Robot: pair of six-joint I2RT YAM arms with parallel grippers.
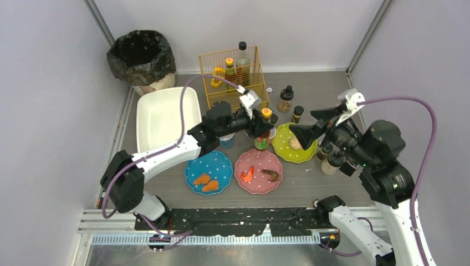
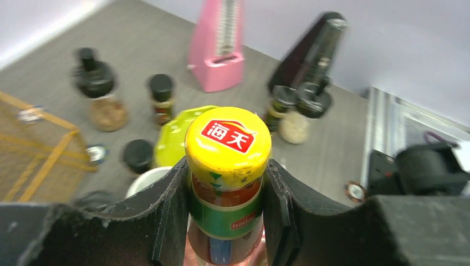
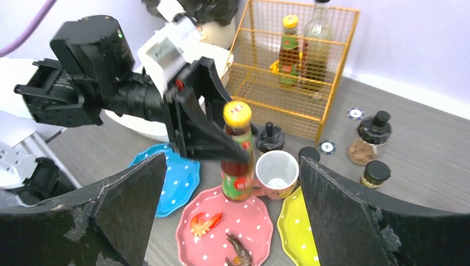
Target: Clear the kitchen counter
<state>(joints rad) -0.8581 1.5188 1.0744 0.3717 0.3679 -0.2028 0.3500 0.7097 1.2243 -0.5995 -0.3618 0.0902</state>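
desk (image 1: 318,83): flat grey wood-grain top that fills the whole floor of the booth. Pale lilac walls run along its left, far and right edges, and there's a metal rail on the near edge where both arms are bolted.
middle of desk: three polka-dot plates bunched together. The blue plate (image 1: 209,172) has two fried bits, the pink plate (image 1: 259,170) has one red and one brown piece of food, and the lime plate (image 1: 294,143) has a pale round lump.
left gripper (image 2: 227,188): clamped on the neck of a sauce bottle (image 2: 228,138) with a yellow cap and a red and green label, just past the pink plate's far rim. Honestly can't tell if the base is touching the desk.
mug (image 3: 276,172): right beside the bottle.
right gripper (image 3: 233,160): jaws spread wide with nothing in them, hanging near the lime plate.
far edge: yellow wire basket (image 1: 230,77) with bottles inside, plus spice jars (image 1: 285,98) to its right.
far-left corner: bin (image 1: 141,55) with a black bag, and a white tub (image 1: 166,113) just in front of it along the left edge.
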